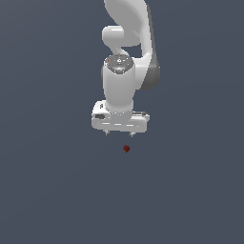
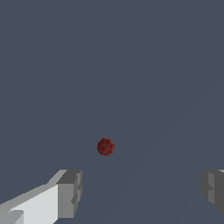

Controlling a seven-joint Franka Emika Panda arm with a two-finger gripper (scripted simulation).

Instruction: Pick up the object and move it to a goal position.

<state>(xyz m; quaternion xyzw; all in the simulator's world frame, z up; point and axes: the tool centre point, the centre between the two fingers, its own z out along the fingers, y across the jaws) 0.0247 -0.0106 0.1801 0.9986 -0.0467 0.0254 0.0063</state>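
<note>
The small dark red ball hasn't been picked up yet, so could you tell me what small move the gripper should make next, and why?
Probably a short move to centre the fingers over the ball, then descend. The gripper is open and holds nothing; the dark red ball lies apart from it, and in the wrist view it sits ahead of the gap between the fingers.

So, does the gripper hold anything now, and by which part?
Nothing is held. The gripper is open, and the dark red object lies apart from its fingers.
</note>
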